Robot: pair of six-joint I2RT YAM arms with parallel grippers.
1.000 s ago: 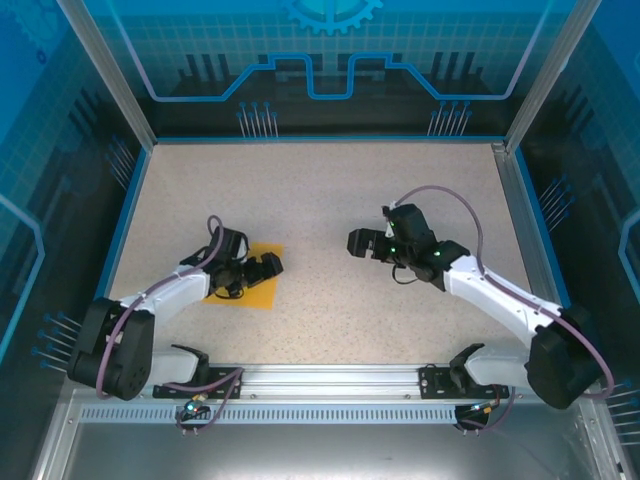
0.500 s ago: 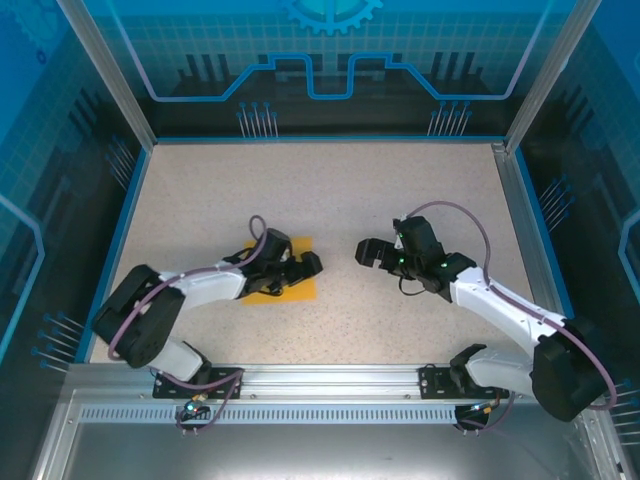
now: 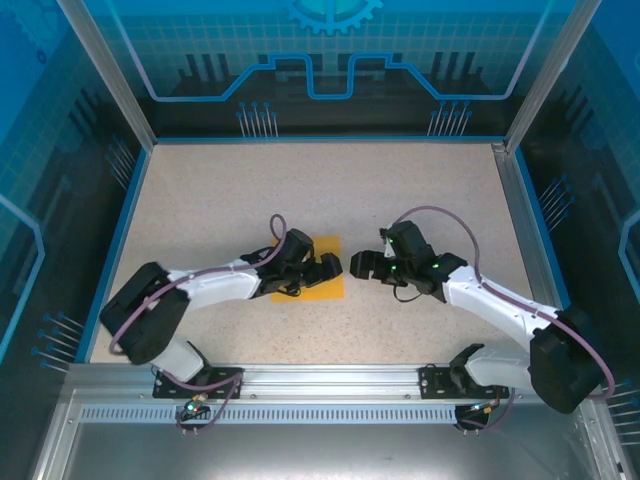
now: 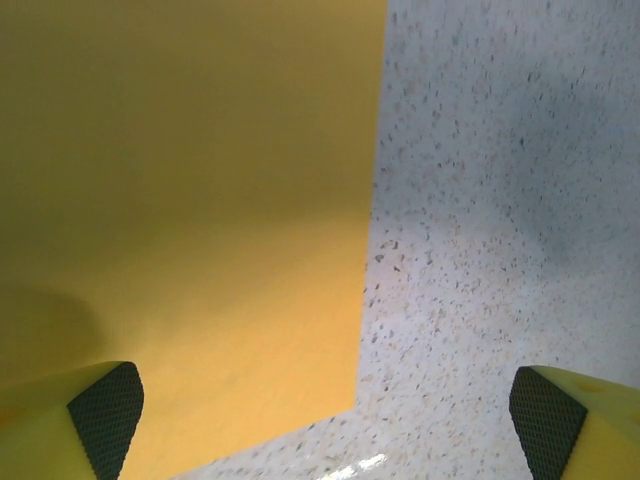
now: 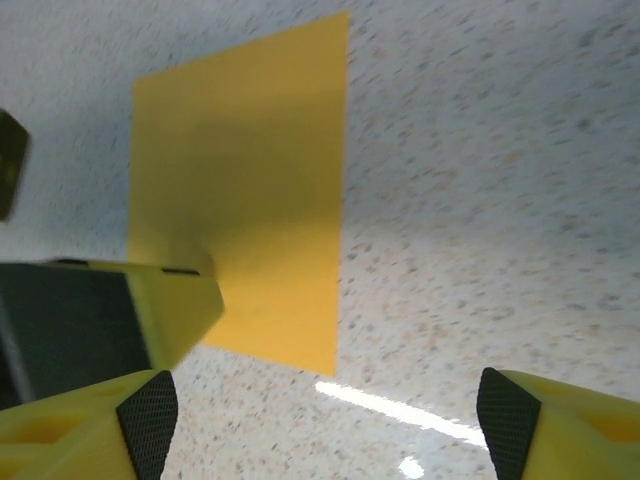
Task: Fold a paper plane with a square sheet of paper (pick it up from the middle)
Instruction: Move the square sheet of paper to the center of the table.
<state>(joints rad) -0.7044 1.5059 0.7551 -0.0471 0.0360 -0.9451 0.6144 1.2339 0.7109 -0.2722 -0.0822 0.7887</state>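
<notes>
The square sheet of paper (image 3: 329, 289) lies flat on the speckled table, orange-yellow and uncreased, just left of the middle. My left gripper (image 3: 326, 268) sits low over it, open. In the left wrist view the sheet (image 4: 190, 200) covers the left half, one pad (image 4: 106, 404) stands over it and the other over bare table beyond its right edge. My right gripper (image 3: 362, 265) is open beside the sheet's right edge. The right wrist view has the sheet (image 5: 262, 190) ahead, with a yellow finger of the left gripper (image 5: 172, 303) on its near left part.
The table (image 3: 400, 190) is ringed by a blue rim and glass walls. A metal rail (image 3: 330, 380) with both arm bases runs along the near edge. Bare tabletop lies behind and to both sides of the grippers.
The left arm has swept right toward the table's middle and the sheet has slid along under it. The right gripper has shifted slightly toward the near edge, the sheet's slide closing the gap between them.
</notes>
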